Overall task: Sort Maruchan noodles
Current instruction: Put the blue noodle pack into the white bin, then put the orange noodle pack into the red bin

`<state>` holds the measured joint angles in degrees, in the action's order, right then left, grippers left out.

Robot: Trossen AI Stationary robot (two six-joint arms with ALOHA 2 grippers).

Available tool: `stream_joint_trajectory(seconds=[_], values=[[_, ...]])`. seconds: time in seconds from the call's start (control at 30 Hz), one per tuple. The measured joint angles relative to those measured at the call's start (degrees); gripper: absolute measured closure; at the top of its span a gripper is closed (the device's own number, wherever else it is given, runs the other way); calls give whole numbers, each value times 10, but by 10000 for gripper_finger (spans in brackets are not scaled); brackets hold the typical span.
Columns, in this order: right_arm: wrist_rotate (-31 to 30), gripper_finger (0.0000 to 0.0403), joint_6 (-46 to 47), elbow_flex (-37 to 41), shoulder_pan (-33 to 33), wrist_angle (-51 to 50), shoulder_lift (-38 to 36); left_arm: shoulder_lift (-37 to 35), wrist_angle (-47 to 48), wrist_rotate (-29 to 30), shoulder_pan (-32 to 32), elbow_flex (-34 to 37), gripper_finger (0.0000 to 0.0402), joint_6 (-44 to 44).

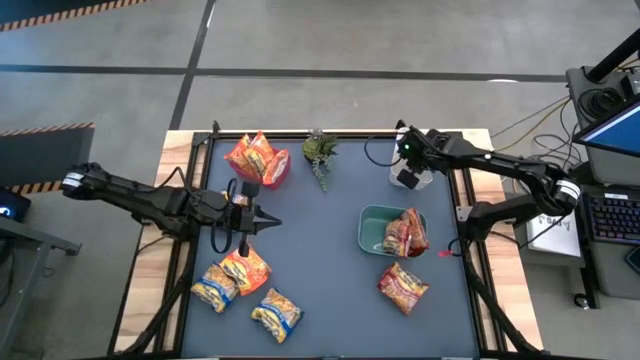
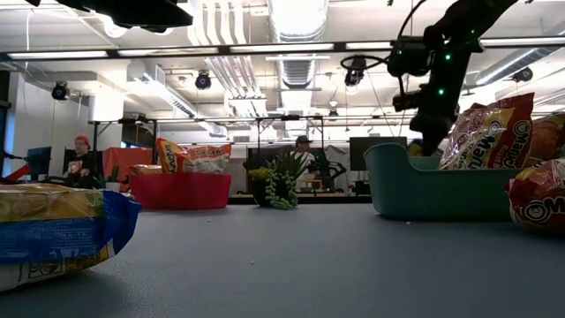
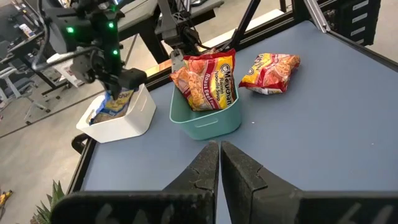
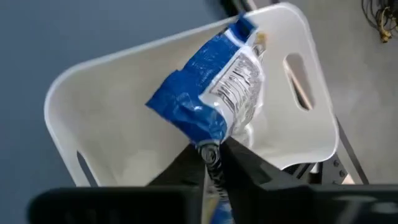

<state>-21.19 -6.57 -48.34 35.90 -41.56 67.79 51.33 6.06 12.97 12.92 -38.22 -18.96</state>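
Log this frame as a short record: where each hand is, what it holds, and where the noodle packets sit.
right hand: over the white plastic bin, pinching a blue-and-white crinkly noodle packet
left hand: shut, empty, above the table's left middle
teal plastic bin: holds red packets
red plastic bin: holds orange packets
loose packets: three at front left, one red packet in front of the teal bin

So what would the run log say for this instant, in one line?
right pincer: pinching blue ramen packet over white bin | left pincer: shut, mid-table | stage: sorting
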Motion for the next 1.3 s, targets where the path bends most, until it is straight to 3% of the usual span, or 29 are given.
stream_joint_trajectory(seconds=[0.07,0.23,0.43,0.57,0.87,1.1,1.3], values=[[0,386,0,-9,1,-1,-2,0,0,0,0,0,402,0],[1,394,17,-44,3,-10,-6,0,0,0,0,0,402,0],[1,394,138,-92,18,-25,-6,0,0,0,0,0,402,0],[2,394,192,-91,19,-15,-7,0,0,0,0,0,402,0],[4,394,213,-86,17,-11,-7,0,0,0,0,0,402,0],[21,394,225,-85,-44,-3,-29,0,1,0,0,0,402,5],[21,394,224,-81,-143,34,-70,0,1,0,0,0,402,24]])
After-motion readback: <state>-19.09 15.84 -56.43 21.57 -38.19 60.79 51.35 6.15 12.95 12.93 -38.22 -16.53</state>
